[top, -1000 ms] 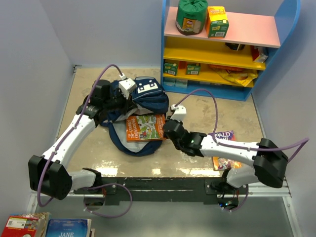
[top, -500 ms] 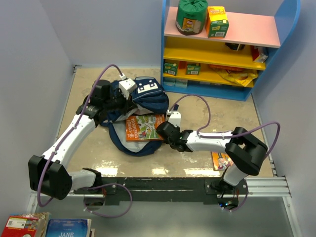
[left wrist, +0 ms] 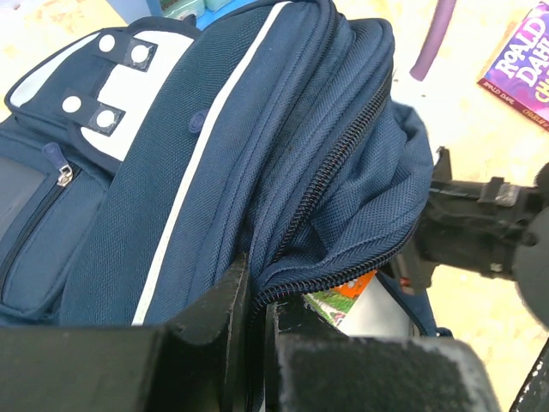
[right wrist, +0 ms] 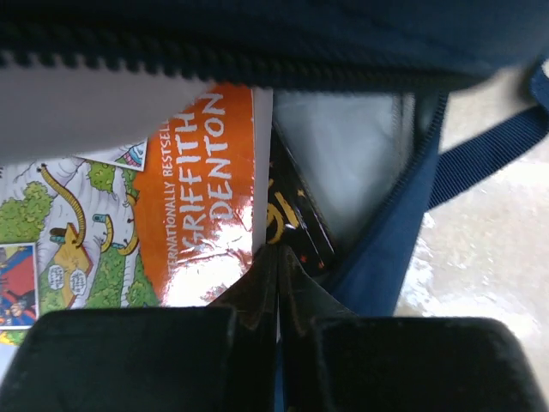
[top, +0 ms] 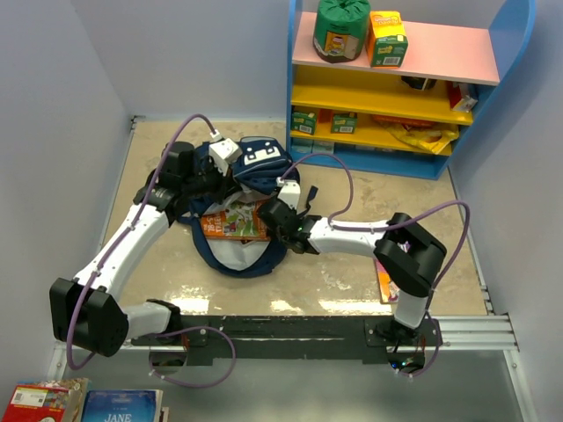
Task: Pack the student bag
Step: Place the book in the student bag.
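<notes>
Student bag on beige table, shelf behind

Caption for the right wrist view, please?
Right fingers, shut, push against the orange picture book, partly under the open zipper of the student bag.

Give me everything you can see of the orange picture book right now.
The orange picture book looks like a thin, glossy paperback. It has an orange band with white lettering reading GRIFFITH DENTON, next to a green-and-white cartoon illustration. It lies roughly flat, partly inside the open mouth of the student bag, with its far part hidden under the zipper edge. The right gripper is shut and pushes against its near edge. The title is partly visible.
</notes>
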